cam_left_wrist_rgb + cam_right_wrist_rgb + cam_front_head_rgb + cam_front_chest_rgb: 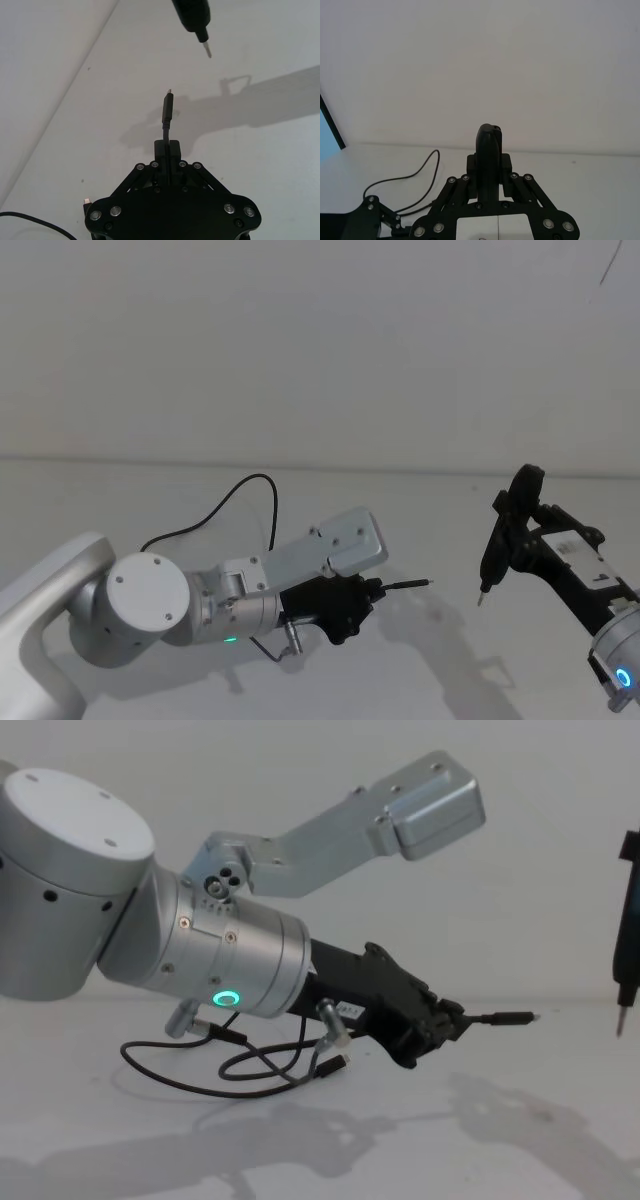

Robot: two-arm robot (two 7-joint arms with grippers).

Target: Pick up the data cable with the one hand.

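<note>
The data cable (pixel 262 477) is gripped close to one end by the left tool (pixel 372 590). The tool's two black fingers (pixel 172 149) are pressed together on the cord just behind the slim black plug (pixel 167 106). The plug is seen sticking straight out past the fingertips, and in the chest view it is held clear above the desk (pixel 430 670), with its shadow thrown on the surface below. The rest of the cable is trailed back from the tool and is seen in the head view as a loose arc behind the left arm, on the far side of the desk near the wall.

The left tool is carried low and tilted on a fat silver cylinder (pixel 225 960) with a green ring light (pixel 227 998).

To the right, well apart from the plug, a narrow dark implement (pixel 498 545) is held upright in the closed right tool (pixel 489 170), its thin metal tip (pixel 481 596) pointed down. In the left wrist view this tip is found ahead of the plug, with bare desk between the two.
</note>
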